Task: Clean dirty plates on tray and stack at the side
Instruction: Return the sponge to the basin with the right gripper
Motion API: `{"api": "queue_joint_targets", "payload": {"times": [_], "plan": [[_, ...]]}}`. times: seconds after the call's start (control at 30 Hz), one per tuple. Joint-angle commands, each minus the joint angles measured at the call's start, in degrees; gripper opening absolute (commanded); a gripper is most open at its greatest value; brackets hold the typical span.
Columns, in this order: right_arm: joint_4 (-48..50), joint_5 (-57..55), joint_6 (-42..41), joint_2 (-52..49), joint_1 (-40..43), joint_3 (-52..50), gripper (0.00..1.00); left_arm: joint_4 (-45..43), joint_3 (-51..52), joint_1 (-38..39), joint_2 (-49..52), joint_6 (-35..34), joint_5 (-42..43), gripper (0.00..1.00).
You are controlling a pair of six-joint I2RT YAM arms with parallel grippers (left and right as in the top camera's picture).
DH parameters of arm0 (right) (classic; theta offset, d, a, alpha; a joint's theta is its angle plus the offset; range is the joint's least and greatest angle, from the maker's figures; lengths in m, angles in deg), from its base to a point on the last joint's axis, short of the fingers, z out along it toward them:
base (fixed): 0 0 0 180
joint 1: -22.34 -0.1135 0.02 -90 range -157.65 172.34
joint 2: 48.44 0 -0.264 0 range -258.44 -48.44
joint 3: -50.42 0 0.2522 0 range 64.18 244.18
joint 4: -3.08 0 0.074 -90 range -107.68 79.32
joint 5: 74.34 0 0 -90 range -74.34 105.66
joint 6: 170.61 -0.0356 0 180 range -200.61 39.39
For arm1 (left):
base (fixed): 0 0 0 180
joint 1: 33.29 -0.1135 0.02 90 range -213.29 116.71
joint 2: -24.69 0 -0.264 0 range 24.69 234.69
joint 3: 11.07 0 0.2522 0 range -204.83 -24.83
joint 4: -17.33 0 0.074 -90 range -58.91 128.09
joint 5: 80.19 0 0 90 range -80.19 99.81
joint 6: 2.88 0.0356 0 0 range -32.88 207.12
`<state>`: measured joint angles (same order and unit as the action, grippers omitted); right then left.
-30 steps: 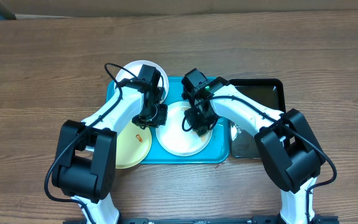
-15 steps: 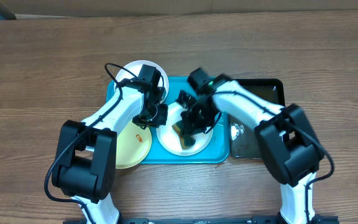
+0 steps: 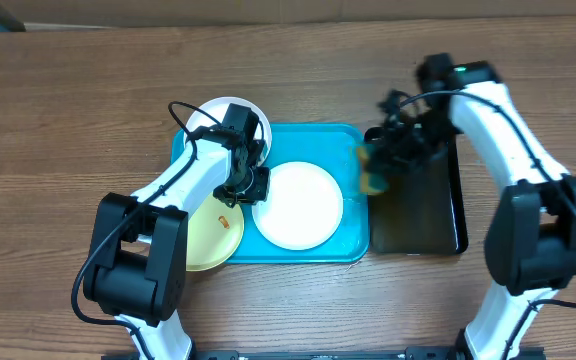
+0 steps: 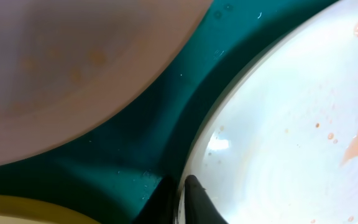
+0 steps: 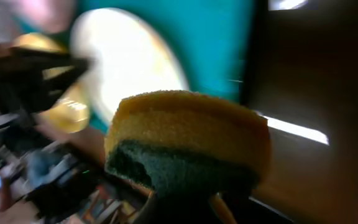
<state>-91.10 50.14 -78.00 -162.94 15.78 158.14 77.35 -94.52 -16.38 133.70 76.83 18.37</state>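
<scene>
The turquoise tray [image 3: 308, 140] holds a white plate [image 3: 298, 205] at its middle. My left gripper [image 3: 255, 188] is shut on this plate's left rim; in the left wrist view the jaws [image 4: 180, 193] pinch the rim, and the plate [image 4: 278, 137] shows faint orange streaks. A second white plate [image 3: 230, 118] lies at the tray's far left corner, partly under the left arm. A pale yellow-green plate [image 3: 203, 240] with an orange smear overhangs the tray's front left. My right gripper [image 3: 378, 168] is shut on a yellow-and-green sponge [image 5: 185, 137] above the black tray's left edge.
The black glossy tray [image 3: 418, 215] lies right beside the turquoise tray. Brown wooden table [image 3: 68, 110] surrounds both trays. In the right wrist view the black tray [image 5: 316, 74] is to the right and the middle white plate [image 5: 135, 56] to the upper left.
My right gripper has lifted the sponge off the middle white plate and swung right to the black tray's left edge. The left gripper has kept its hold on the plate's rim.
</scene>
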Motion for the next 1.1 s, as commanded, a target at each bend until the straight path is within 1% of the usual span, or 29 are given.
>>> {"api": "queue_joint_targets", "payload": {"times": [0.0,0.1,0.2,0.47,0.5,0.53,0.57,0.6,0.63,0.7,0.77,0.97,1.07], "plan": [[-1.09,-15.28,-2.12,1.55,2.43,-1.25,0.04,-0.22,0.17,0.48,0.37,0.44,0.48,0.14],[-0.26,-22.99,-6.23,1.55,3.21,-3.23,0.04,-0.22,0.17,0.48,0.37,0.44,0.46,0.15],[2.89,-29.11,-10.19,1.55,3.21,-6.19,0.04,-0.22,0.17,0.48,0.37,0.44,0.46,0.15],[12.61,-29.33,-10.16,1.51,2.58,-15.34,0.04,-0.22,0.17,0.48,0.37,0.44,0.46,0.15],[13.77,-29.33,-10.16,1.51,2.58,-16.33,0.09,-0.22,0.17,0.48,0.37,0.44,0.46,0.15],[14.47,-29.33,-10.14,1.51,2.58,-16.98,0.17,-0.22,0.17,0.48,0.37,0.44,0.48,0.15],[14.86,-29.35,-10.12,1.51,2.58,-17.46,0.35,-0.22,0.17,0.48,0.37,0.44,0.48,0.16],[14.93,-29.35,-10.12,1.51,2.58,-17.64,0.46,-0.22,0.17,0.48,0.37,0.44,0.48,0.16],[14.86,-29.31,-10.12,1.51,2.58,-17.64,0.5,-0.22,0.17,0.48,0.37,0.44,0.48,0.16],[14.71,-29.0,-10.1,1.51,2.58,-17.4,0.52,-0.22,0.17,0.48,0.37,0.44,0.48,0.17],[13.81,-27.06,-9.9,1.55,2.58,-15.98,0.52,-0.22,0.17,0.48,0.37,0.44,0.5,0.19],[6.32,-25.4,-10.16,1.57,3.37,-5.55,0.52,-0.15,0.17,0.48,0.37,0.44,0.48,0.21],[5.16,-25.4,-10.14,1.57,3.76,-2.93,0.54,-0.17,0.17,0.48,0.37,0.44,0.48,0.22]]}}
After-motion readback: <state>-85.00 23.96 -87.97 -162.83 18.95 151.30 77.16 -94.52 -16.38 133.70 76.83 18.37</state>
